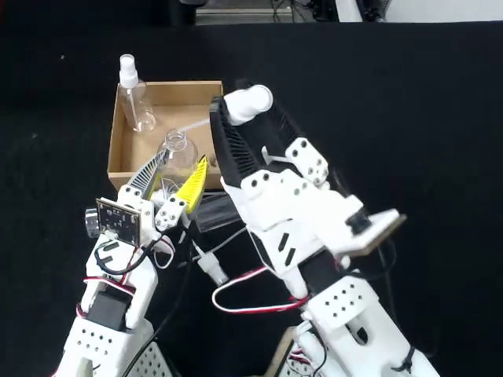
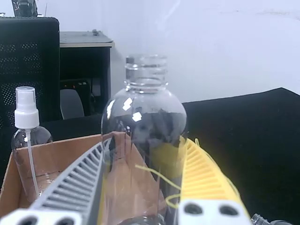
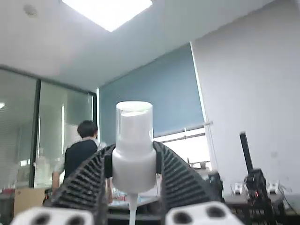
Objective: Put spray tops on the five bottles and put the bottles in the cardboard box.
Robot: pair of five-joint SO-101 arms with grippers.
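Cardboard box (image 1: 179, 107) on black table (image 1: 409, 118).

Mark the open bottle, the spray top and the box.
open bottle (image 2: 143, 117), left wrist view, clear shoulder.
spray top (image 3: 134, 159), right wrist view, white collar.
box (image 1: 181, 93), high view, far wall.

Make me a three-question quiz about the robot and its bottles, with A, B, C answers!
1. Where is the bottle that already has its top? A in the cardboard box; B on a shelf; C on the floor.
2. What colours are the left hand's fingers? A both red; B grey and yellow; C both blue.
3. The bottle in the left hand is: A capped; B lying down; C open on top.
Answers: 1 A, it stands in the box's corner. 2 B, one finger of each colour. 3 C, its threaded neck is bare, while the right hand holds a spray top.
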